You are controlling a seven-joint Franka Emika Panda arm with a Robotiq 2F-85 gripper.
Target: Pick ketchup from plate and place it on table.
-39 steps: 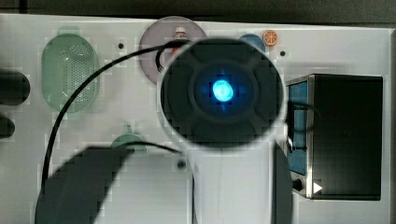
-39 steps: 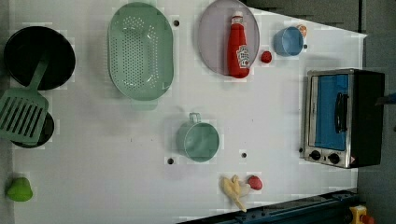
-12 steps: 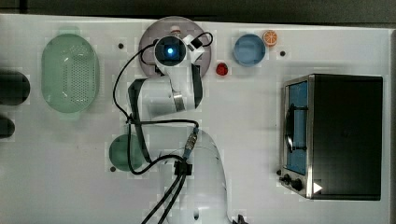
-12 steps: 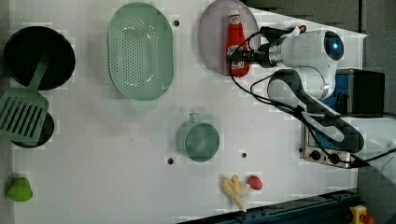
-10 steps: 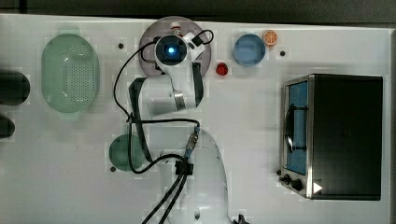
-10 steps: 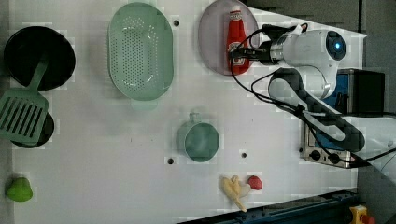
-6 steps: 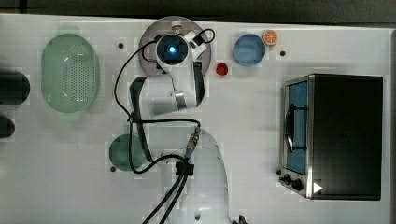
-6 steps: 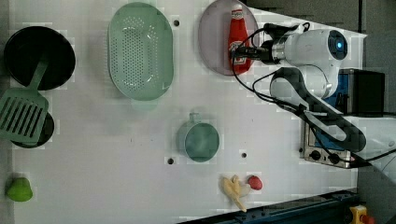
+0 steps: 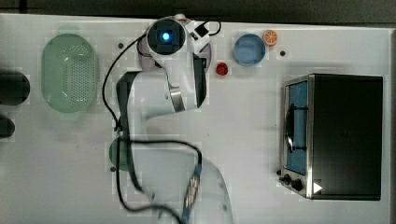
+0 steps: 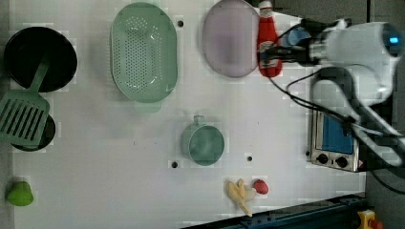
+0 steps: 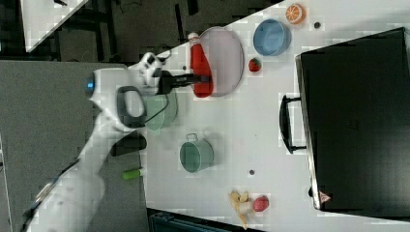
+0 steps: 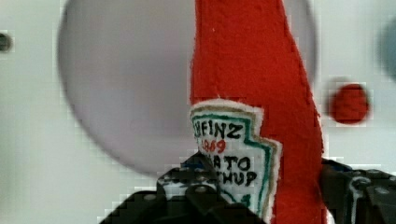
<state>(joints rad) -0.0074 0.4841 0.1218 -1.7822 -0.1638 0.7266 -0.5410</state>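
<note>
White surface carries the plate, a green colander, a teal mug, a blue bowl and a toaster oven.

Status: pick looks done. Gripper is clamped across the lower body of the ketchup; wrist view shows the fingers closed on either side of the label, bottle filling the gap. Judging by the wrist view, with the plate blurred far behind it, the bottle is off the plate and in the air, not resting on anything.

Position: in the left view the ketchup sits at the plate's right rim, partly past it. In the right view it overlaps the plate's left edge. Can't say how high it is.

Left to do: carry clear of the plate, lower to bare surface, release, back off. Free space just beside the plate looks adequate; watch the small red ball and the bowl nearby.

Orientation: long axis roughly parallel to the surface, white cap toward the left view's top, base toward the left view's bottom. Grip crosses that axis at about a right angle.
</note>
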